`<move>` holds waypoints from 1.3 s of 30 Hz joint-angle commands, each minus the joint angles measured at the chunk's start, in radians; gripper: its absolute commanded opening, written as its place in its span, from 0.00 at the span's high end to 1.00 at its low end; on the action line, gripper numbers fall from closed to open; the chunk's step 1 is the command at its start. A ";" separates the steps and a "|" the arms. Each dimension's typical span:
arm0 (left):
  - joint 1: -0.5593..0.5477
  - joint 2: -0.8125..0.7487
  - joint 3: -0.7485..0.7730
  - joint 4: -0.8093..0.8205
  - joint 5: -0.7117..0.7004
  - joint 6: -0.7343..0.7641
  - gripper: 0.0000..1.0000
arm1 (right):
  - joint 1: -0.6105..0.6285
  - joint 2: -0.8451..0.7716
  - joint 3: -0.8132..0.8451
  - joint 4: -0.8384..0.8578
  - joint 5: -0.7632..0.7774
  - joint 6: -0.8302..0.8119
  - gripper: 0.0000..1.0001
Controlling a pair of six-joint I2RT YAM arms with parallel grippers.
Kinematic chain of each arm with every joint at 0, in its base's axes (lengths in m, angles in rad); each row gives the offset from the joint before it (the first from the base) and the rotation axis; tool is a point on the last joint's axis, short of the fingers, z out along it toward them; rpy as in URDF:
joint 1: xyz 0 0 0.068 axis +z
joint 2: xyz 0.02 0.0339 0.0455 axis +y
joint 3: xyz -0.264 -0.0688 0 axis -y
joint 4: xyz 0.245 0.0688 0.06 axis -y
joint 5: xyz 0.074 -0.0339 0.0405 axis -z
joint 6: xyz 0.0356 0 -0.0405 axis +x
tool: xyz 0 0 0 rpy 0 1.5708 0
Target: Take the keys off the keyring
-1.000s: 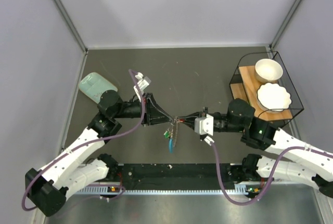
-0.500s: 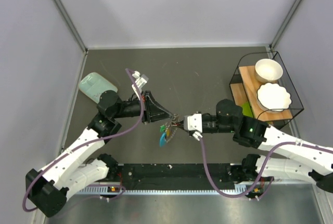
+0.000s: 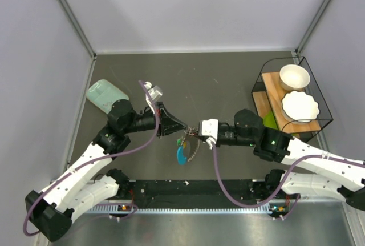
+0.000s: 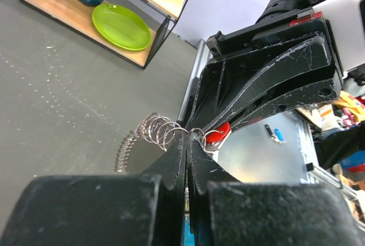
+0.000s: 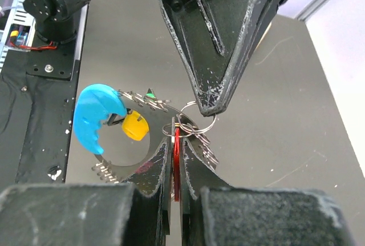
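Nearest, just below centre of the overhead view: the keyring [image 3: 181,155], blue, dangling with a yellow-headed key [image 5: 136,125] from a bunch of wire rings [image 5: 194,123]. Just above, meeting tip to tip at mid-frame: the left gripper [image 3: 185,127] reaching in from the left, jaws together, pinching one of the wire rings; the right gripper [image 3: 194,133] reaching in from the right, jaws clamped on a red-headed key [image 5: 177,143]. Farther back, upper left: a mint-green box [image 3: 105,95] flat on the table [image 3: 228,80]. Upper right: a wire rack [image 3: 274,92] holding a white bowl [image 3: 294,77], a scalloped white plate [image 3: 300,107] and a green plate [image 3: 268,121].
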 commanded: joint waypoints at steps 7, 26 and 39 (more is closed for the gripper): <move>0.008 -0.002 0.045 -0.087 -0.010 0.211 1.00 | -0.013 0.015 0.076 0.032 0.057 0.096 1.00; 0.007 0.021 0.047 -0.190 0.075 0.378 1.00 | -0.075 0.053 0.103 0.038 0.043 0.176 1.00; 0.037 0.133 0.143 -0.186 0.003 0.326 0.68 | -0.075 0.107 0.184 -0.097 0.046 0.237 1.00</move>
